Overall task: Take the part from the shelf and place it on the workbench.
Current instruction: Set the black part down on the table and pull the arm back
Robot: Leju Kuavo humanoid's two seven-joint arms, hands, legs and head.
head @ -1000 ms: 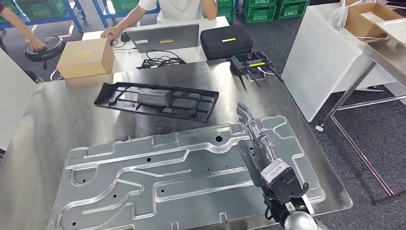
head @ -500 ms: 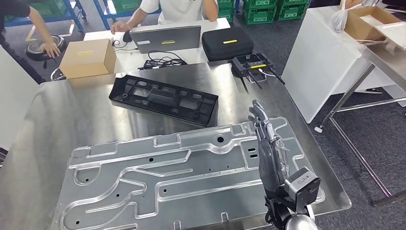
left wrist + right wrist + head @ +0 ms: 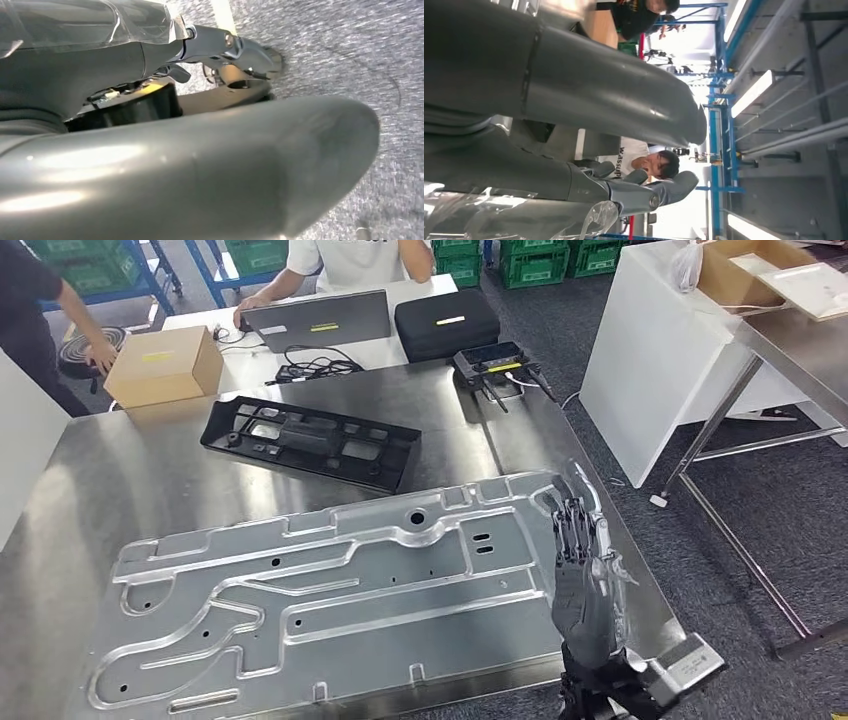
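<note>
A long black plastic part (image 3: 310, 443) lies flat on the steel workbench (image 3: 70, 490), toward its far side. In front of it sits a large machined aluminium plate (image 3: 300, 590). My right hand (image 3: 583, 580) stands upright over the plate's right end with its fingers stretched out, holding nothing and well apart from the black part. The right wrist view shows its thumb (image 3: 599, 100) and dark fingers (image 3: 639, 192) apart with nothing between them. My left hand (image 3: 200, 150) hangs over grey carpet, its fingers (image 3: 225, 47) extended and holding nothing.
Beyond the bench stand a cardboard box (image 3: 163, 366), a laptop (image 3: 315, 319), a black case (image 3: 447, 323) and a controller (image 3: 492, 361). One person (image 3: 350, 260) sits behind the laptop; another (image 3: 40, 310) stands at far left. A white table (image 3: 650, 360) stands to the right.
The camera has shifted, so the whole bench sits differently in the picture. My right hand has drawn back from over the plate toward its right edge and turned upright.
</note>
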